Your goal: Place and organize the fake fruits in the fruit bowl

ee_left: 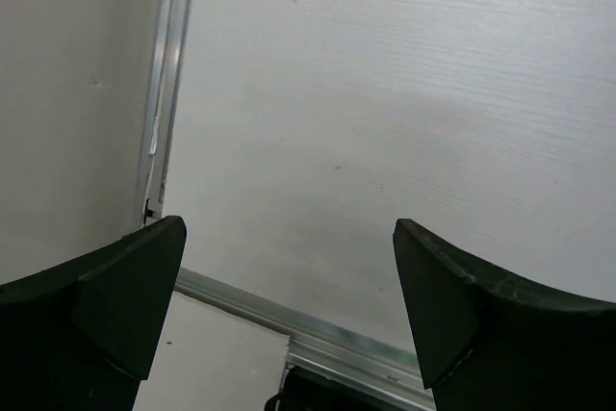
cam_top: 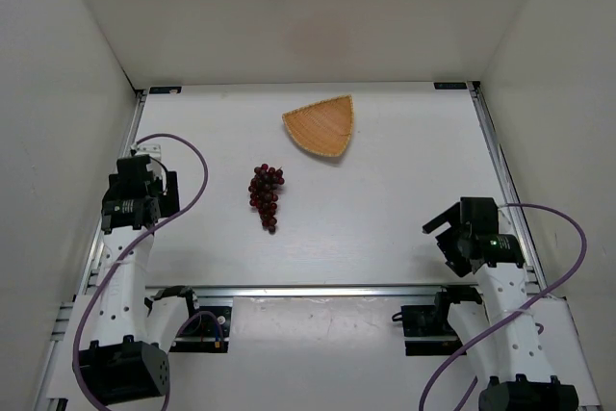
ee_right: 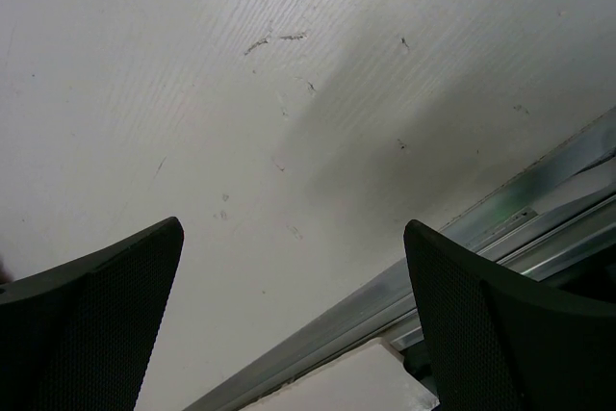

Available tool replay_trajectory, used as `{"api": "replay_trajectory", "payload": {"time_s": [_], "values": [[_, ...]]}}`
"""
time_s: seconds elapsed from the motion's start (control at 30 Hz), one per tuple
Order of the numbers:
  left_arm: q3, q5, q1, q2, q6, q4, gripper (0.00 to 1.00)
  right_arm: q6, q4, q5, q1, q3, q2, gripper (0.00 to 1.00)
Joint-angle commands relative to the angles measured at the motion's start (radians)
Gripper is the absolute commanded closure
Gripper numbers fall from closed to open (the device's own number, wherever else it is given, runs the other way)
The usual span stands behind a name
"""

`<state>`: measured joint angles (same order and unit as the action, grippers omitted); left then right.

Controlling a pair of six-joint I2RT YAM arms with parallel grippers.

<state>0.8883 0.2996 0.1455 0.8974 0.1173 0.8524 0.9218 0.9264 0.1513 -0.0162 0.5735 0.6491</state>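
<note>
In the top view a bunch of dark red-purple grapes (cam_top: 266,195) lies on the white table, left of centre. The tan woven wicker bowl (cam_top: 321,126) sits farther back, apart from the grapes, and holds nothing. My left gripper (cam_top: 144,178) is at the table's left edge, well left of the grapes. My right gripper (cam_top: 452,233) is near the front right. In the left wrist view the gripper (ee_left: 289,257) is open over bare table. In the right wrist view the gripper (ee_right: 294,257) is open over bare table. Neither wrist view shows the bowl; only the right one shows a sliver of the grapes, at its left edge.
White walls enclose the table on the left, back and right. An aluminium rail (cam_top: 318,290) runs along the front edge; it also shows in the left wrist view (ee_left: 318,334) and in the right wrist view (ee_right: 385,305). Purple cables loop beside both arms.
</note>
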Motion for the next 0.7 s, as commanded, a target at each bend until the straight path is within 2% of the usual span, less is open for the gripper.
{"api": "replay_trajectory", "payload": {"time_s": [0.0, 0.03, 0.07, 0.13, 0.17, 0.2, 0.27, 0.33, 0.37, 0.43, 0.47, 0.53, 0.6, 0.67], "values": [[0.0, -0.135, -0.014, 0.004, 0.138, 0.031, 0.0, -0.035, 0.014, 0.021, -0.004, 0.011, 0.014, 0.01], [0.035, -0.175, -0.059, 0.024, 0.171, 0.055, 0.0, -0.047, 0.005, 0.021, -0.004, 0.011, 0.014, 0.01], [0.148, -0.175, -0.092, 0.05, 0.212, 0.078, 0.0, -0.073, 0.005, 0.011, -0.004, 0.025, 0.026, 0.01], [0.288, -0.131, -0.179, 0.172, 0.258, 0.137, 0.0, -0.109, -0.015, 0.002, -0.004, 0.051, 0.037, 0.01], [0.416, -0.035, -0.283, 0.222, 0.307, 0.151, 0.0, -0.153, -0.03, 0.002, -0.004, 0.06, 0.062, 0.01], [0.469, 0.026, -0.337, 0.324, 0.329, 0.16, 0.0, -0.172, -0.044, -0.01, -0.016, 0.071, 0.075, 0.01], [0.558, 0.155, -0.461, 0.417, 0.399, 0.171, 0.0, -0.202, -0.087, 0.011, -0.056, 0.121, 0.125, 0.01], [0.586, 0.197, -0.53, 0.535, 0.412, 0.171, 0.0, -0.222, -0.098, 0.046, -0.1, 0.169, 0.202, 0.01], [0.63, 0.164, -0.572, 0.573, 0.385, 0.207, 0.0, -0.233, -0.098, 0.063, -0.114, 0.221, 0.231, 0.01], [0.696, 0.057, -0.584, 0.65, 0.334, 0.259, 0.0, -0.242, -0.098, 0.094, -0.158, 0.27, 0.312, 0.01], [0.733, -0.074, -0.584, 0.729, 0.305, 0.287, 0.0, -0.242, -0.098, 0.094, -0.174, 0.291, 0.335, 0.01], [0.831, -0.187, -0.584, 0.832, 0.227, 0.349, 0.0, -0.251, -0.11, 0.094, -0.218, 0.342, 0.398, 0.01], [0.847, -0.285, -0.584, 0.88, 0.171, 0.349, 0.0, -0.251, -0.135, 0.094, -0.255, 0.377, 0.449, 0.01], [0.822, -0.295, -0.584, 0.929, 0.15, 0.309, 0.0, -0.241, -0.147, 0.094, -0.278, 0.387, 0.481, 0.01]]}}
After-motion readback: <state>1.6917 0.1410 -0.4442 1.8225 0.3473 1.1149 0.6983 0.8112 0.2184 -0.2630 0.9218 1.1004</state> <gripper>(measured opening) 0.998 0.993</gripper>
